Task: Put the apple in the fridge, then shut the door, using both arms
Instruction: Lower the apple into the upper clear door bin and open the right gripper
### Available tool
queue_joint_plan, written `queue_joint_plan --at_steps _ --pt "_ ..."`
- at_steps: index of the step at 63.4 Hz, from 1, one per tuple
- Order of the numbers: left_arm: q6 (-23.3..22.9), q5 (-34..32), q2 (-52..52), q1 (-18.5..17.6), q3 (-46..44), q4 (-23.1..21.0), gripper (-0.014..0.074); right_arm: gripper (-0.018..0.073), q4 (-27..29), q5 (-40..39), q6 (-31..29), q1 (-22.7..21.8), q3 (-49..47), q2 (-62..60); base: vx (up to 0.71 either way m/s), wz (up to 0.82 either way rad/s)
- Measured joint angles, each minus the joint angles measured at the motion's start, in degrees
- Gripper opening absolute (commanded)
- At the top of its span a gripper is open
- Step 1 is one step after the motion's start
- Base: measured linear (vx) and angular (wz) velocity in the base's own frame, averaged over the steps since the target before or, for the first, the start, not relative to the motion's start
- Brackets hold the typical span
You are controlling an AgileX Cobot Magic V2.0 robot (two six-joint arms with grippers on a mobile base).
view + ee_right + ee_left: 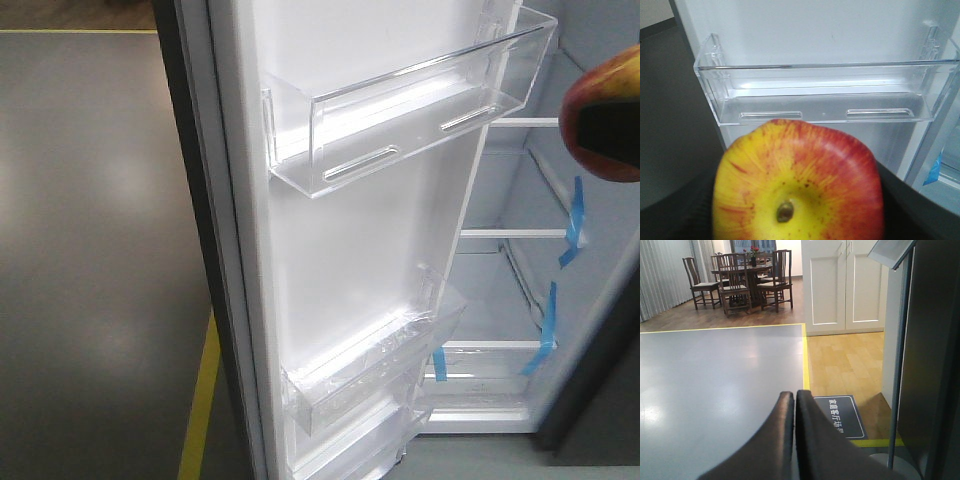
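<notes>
Jaws: your right jaws clench apple (797, 185) at lower centre, facing clear bin (825, 95) on open door (330, 250); your left jaws pressed together, empty.

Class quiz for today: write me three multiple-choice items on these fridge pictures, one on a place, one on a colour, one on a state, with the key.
1. Where is the apple?
A. held in the right gripper, in front of the clear door bin
B. inside that bin
C. on the floor

2. What colour are the tape strips on the fridge shelves?
A. blue
B. red
C. green

3. How is the left gripper?
A. open and empty
B. shut on an apple
C. shut and empty

Key:
1 A, the right wrist view shows it gripped close to the camera, with the bin empty behind it.
2 A, blue strips hang at the shelf edges.
3 C, its fingers meet with nothing between them.
</notes>
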Motion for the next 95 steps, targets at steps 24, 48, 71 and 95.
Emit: queue_joint_plan --at_steps 24,48,71,95 --pt "0.0 0.0 0.0 0.0 0.0 0.0 -0.0006 -0.0006 0.0 0.0 0.0 0.0 0.0 0.0 0.00 0.00" --pt "0.0 0.0 0.0 0.0 0.0 0.0 -0.0006 -0.0006 0.0 0.0 0.0 0.0 0.0 0.0 0.00 0.00" --pt "0.0 0.0 0.0 0.0 0.0 0.0 -0.0006 -0.0006 0.0 0.0 0.0 0.0 0.0 0.0 0.00 0.00" --pt "0.0 0.0 0.0 0.0 0.0 0.0 -0.0006 -0.0006 0.1 -0.8 0.0 0.0 0.0 0.0 0.00 0.00"
